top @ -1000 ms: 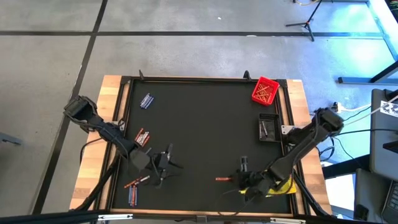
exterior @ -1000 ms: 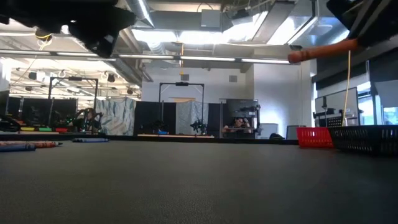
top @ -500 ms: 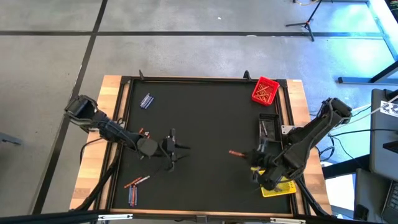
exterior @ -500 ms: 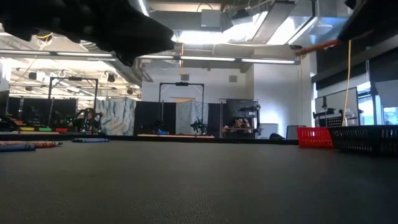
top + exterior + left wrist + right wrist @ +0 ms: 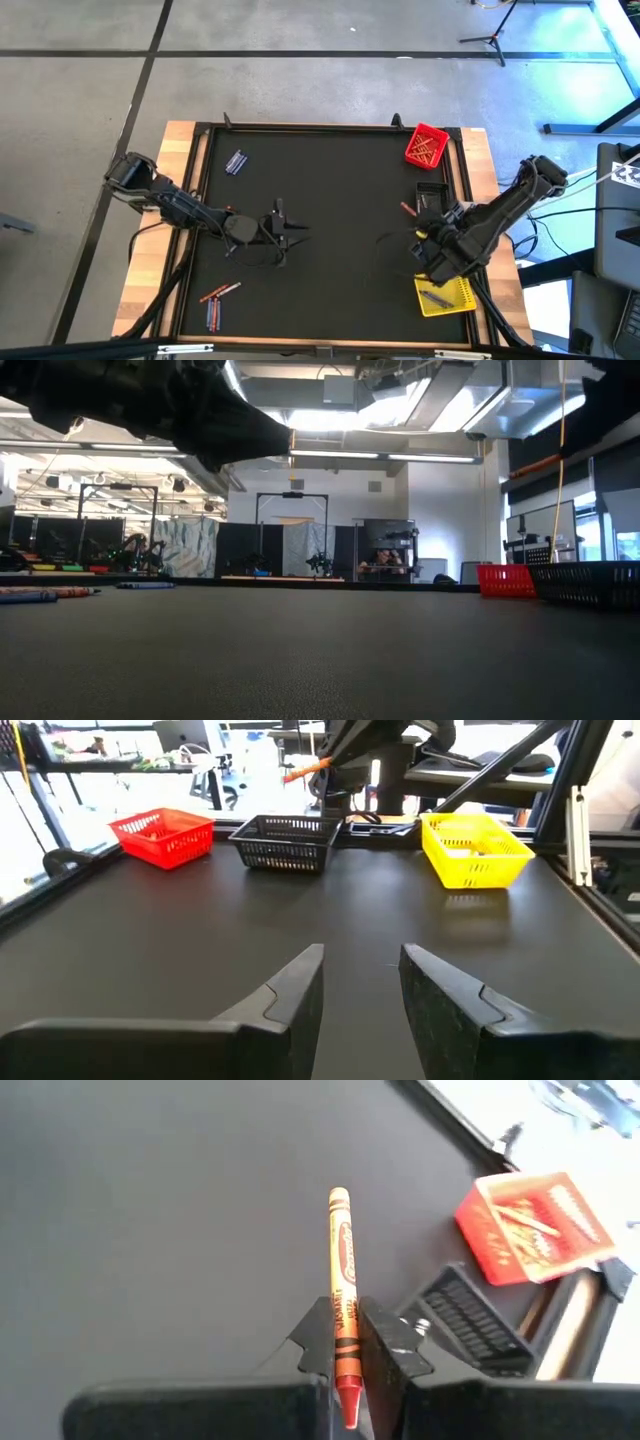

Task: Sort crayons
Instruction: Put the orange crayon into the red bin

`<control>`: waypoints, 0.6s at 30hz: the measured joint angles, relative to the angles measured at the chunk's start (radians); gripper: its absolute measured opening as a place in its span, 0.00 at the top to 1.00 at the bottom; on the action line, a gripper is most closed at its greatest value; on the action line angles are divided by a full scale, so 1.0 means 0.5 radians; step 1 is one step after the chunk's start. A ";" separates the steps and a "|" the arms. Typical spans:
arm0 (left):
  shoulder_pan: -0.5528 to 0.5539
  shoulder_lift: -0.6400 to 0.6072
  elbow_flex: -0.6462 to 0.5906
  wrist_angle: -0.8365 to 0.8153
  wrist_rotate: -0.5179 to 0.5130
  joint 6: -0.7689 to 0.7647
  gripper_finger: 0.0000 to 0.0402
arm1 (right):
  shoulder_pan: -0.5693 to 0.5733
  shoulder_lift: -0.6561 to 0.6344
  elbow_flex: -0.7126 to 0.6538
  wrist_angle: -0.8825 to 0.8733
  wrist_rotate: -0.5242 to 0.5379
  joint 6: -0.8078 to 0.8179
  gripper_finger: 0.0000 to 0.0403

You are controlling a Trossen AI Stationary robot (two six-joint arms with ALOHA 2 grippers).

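R gripper (image 5: 345,1342) was clamped on a thin red-orange wax crayon (image 5: 343,1270), held in the air near the red square mesh bin (image 5: 534,1226). Best carried fully over that bin's rim before letting go. L gripper (image 5: 360,982) was open, empty, mid-mat.

We see a desk (image 5: 176,150) of pale bare wood at its edges, covered by a matt black mat (image 5: 320,660) with a fine pebbled grain. Beside the mat's far right corner stands a red bin (image 5: 165,835) of glossy plastic lattice; next to it are a black mesh bin (image 5: 288,841) and a yellow plastic bin (image 5: 475,847). The orange crayon (image 5: 343,1270) wears a matt paper wrapper, waxy at its bare tip. The right gripper (image 5: 345,1342) looks like matt dark plastic.
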 joint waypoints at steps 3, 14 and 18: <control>0.030 0.000 0.000 0.009 0.001 0.091 0.69 | -0.110 0.000 -0.034 0.005 0.056 -0.001 0.93; 0.179 -0.001 0.000 0.002 0.000 0.076 0.69 | -0.664 0.000 -0.078 -0.009 0.026 -0.504 0.93; 0.223 -0.002 0.000 -0.005 0.000 0.074 0.69 | -0.716 0.000 -0.078 -0.046 -0.225 -0.620 0.93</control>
